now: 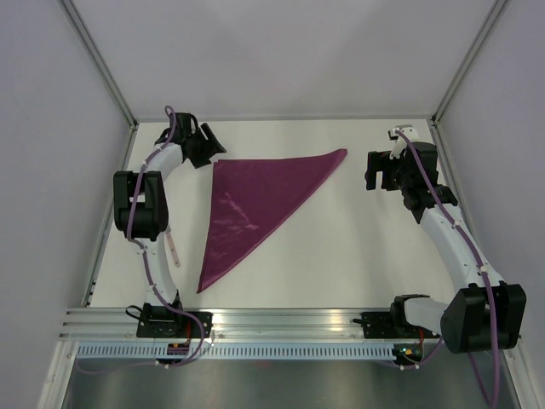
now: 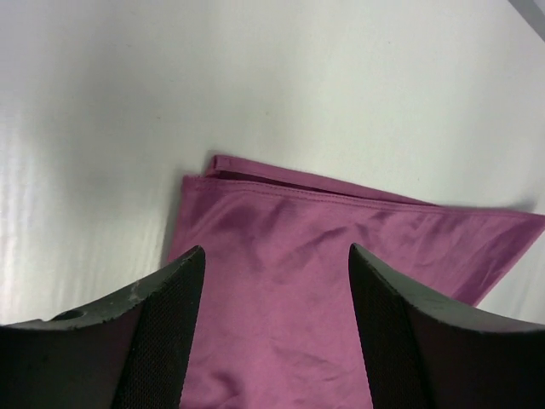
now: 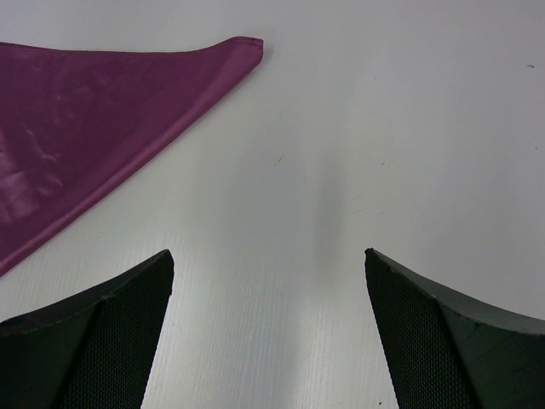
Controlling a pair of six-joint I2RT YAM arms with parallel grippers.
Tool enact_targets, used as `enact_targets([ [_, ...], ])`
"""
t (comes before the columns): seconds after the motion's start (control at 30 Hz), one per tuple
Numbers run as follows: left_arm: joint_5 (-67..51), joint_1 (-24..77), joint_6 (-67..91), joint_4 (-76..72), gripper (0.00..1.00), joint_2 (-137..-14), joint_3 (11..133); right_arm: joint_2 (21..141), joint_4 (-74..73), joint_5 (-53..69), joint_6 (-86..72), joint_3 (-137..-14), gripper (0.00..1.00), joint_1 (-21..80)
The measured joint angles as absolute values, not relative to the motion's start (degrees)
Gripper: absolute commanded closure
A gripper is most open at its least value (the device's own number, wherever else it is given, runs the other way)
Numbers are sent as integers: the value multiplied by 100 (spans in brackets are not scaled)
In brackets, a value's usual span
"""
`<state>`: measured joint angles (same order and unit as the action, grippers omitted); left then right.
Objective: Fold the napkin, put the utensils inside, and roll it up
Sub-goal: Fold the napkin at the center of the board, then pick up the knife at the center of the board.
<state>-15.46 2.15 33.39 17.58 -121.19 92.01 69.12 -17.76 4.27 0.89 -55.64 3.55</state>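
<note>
The napkin (image 1: 251,204) lies folded into a triangle on the white counter (image 1: 341,256), its near tip toward the front edge, its far-left corner beneath the released left pincer (image 2: 276,248), its far-right tip apart from the right pincer (image 3: 268,253), also spread wide.

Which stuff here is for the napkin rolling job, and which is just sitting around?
For the job:
purple napkin, folded into a triangle
pale utensil, beside the left arm

Just there:
white table
metal rail at the near edge
</note>
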Motion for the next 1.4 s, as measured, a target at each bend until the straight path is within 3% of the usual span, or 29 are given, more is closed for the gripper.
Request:
enact_targets([
  [0.17,-882,156,3321,1865,24,-11434,8713,6923,-1798,473,89,-5564,2,355],
  [0.63,1559,62,4051,3286,28,-7673,5402,7286,-1909,794,86,-5564,2,353],
  [0.93,1710,-773,4060,3872,36,-7590,5072,7404,-2036,982,84,-5564,2,353],
  [1.4,1199,-819,4112,3863,48,-8517,4792,7426,-2045,1052,84,-5564,2,353],
])
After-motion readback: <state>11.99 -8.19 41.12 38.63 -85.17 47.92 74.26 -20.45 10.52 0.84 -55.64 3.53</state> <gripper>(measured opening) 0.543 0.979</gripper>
